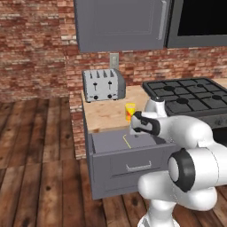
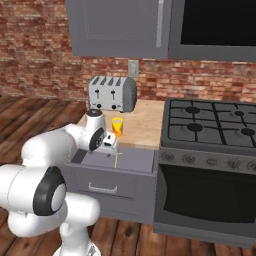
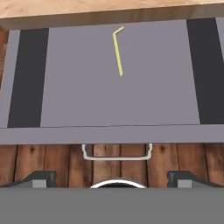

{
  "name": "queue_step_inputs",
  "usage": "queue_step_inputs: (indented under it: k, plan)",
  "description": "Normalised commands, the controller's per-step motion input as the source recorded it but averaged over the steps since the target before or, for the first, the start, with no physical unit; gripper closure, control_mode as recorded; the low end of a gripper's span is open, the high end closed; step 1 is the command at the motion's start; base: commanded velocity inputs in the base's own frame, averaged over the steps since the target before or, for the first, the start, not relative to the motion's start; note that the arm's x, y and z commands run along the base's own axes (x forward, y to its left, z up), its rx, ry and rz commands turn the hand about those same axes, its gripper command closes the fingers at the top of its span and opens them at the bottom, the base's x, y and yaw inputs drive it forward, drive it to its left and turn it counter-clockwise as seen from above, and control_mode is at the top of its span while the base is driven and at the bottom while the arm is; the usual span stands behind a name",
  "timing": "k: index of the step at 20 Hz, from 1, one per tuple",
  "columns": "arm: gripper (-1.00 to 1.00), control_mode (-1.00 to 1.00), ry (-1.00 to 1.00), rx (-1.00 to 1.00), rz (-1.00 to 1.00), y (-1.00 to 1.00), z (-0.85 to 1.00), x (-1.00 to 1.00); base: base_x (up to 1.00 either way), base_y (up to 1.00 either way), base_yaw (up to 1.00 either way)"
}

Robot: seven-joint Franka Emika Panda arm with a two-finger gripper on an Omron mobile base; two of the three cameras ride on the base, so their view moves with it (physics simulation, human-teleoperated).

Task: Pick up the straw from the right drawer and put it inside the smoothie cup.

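Note:
The right drawer is pulled out under the wooden counter, its silver bar handle on the front panel. The straw, thin, pale yellow and bent at one end, lies flat on the drawer floor near the back; it also shows as straw and straw. The smoothie cup, yellow with a red-orange mark, stands upright on the counter just behind the drawer, seen too as cup. My gripper hangs open above the drawer's front part, pointing down, with nothing between its fingertips.
A silver toaster stands at the back of the counter. A black gas stove with an oven adjoins the drawer cabinet on the right. A grey upper cabinet hangs above. Wooden floor lies to the left.

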Motion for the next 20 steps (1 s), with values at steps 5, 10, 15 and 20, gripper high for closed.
queue_step_inputs:
  k: [5, 10, 15, 20]
  plan:
    - [-1.0, -1.0, 0.0, 0.0, 0.0, -0.09, -0.4, 0.23, 0.0, 0.0, 0.0]
    - [-1.0, -1.0, 0.0, 0.0, 0.0, -0.02, -0.35, 0.29, 0.0, 0.0, 0.0]
    - [-1.0, -1.0, 0.0, 0.0, 0.0, 0.0, -0.28, 0.26, 0.0, 0.0, 0.0]
    - [-1.0, -1.0, 0.0, 0.0, 0.0, 0.0, -0.26, 0.29, 0.0, 0.0, 0.0]
